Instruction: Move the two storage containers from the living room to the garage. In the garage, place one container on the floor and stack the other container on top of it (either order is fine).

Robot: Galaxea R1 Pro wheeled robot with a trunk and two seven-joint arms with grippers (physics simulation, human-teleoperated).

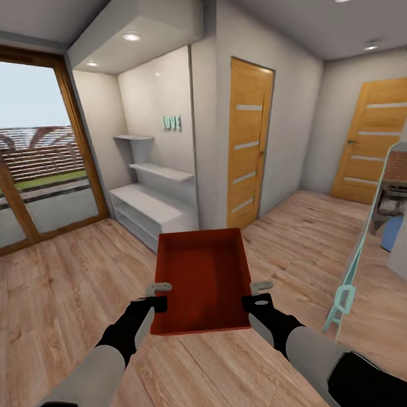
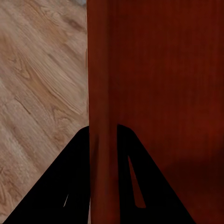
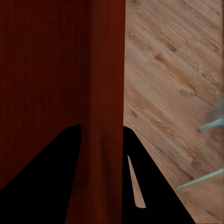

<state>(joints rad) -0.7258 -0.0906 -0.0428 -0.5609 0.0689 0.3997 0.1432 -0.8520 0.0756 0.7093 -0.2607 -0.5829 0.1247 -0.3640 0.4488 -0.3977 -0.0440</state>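
- The left gripper [image 1: 159, 294] pinches the left wall of the orange-red bin [image 1: 201, 280], one finger on each side of it.
- The right gripper [image 1: 257, 294] pinches the right wall the same way.
- The bin is held up in the air between both arms, over the wood floor [image 1: 65, 284].
- White shelves [image 1: 154, 208] and a wooden door [image 1: 248, 140] are ahead.
- Big glass doors [image 1: 31, 156] are on the left.

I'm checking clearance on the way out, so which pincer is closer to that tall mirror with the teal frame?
Right. The right pincer grips the container's right wall, on the side facing the mirror. The left pincer grips the opposite wall, with the container between it and the mirror.
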